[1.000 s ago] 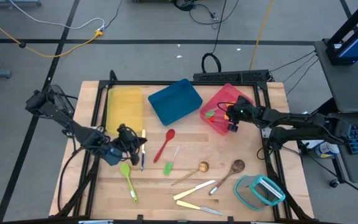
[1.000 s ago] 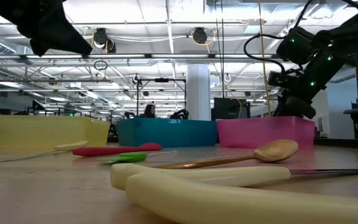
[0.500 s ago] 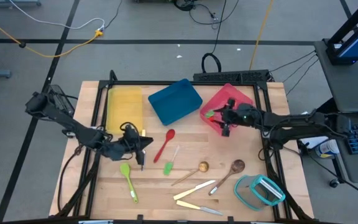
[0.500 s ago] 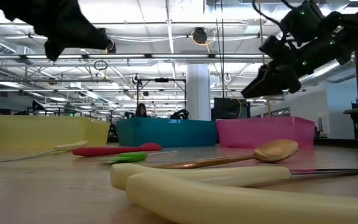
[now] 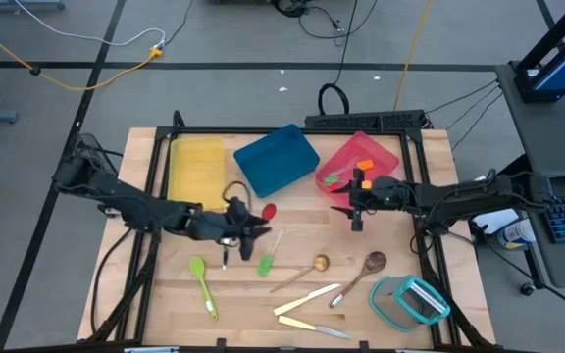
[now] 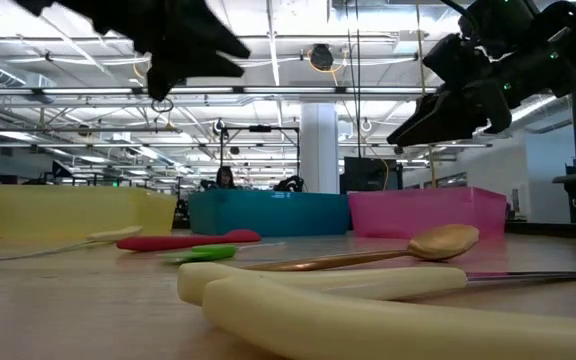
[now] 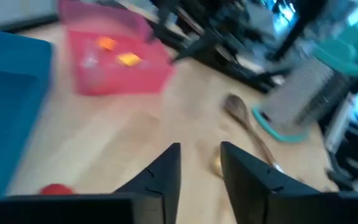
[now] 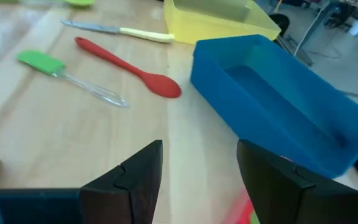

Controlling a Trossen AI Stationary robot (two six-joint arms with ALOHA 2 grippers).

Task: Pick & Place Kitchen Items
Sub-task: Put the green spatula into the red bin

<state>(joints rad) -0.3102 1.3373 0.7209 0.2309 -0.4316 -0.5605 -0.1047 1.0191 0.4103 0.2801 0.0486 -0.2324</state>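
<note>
While the left gripper point(image 5: 263, 232) hangs over the middle of the wooden table point(image 5: 165, 294), just above the red spoon point(image 8: 129, 65), its 2 fingers point(image 7: 160, 177) stand slightly apart with bare wood between them and nothing held. The right gripper point(image 5: 346, 204) is at the near edge of the pink tray point(image 5: 385, 157), its fingers point(image 8: 135, 171) spread wide and empty above the boards. Inside that tray lie an orange piece point(image 5: 364, 165) and a green piece point(image 5: 332, 179). The blue tray point(image 5: 275, 160) sits between the pink one and the yellow tray point(image 5: 195, 162). On the table rest a green spatula point(image 5: 202, 282), a small green-headed piece point(image 5: 266, 263), a cream-handled knife point(image 8: 120, 30) by the yellow tray, a wooden spoon, a gold metal spoon, and 2 cream knives point(image 5: 307, 299) nearest the front edge. The teal-rimmed container point(image 5: 407, 300) stands at the front right corner.
</note>
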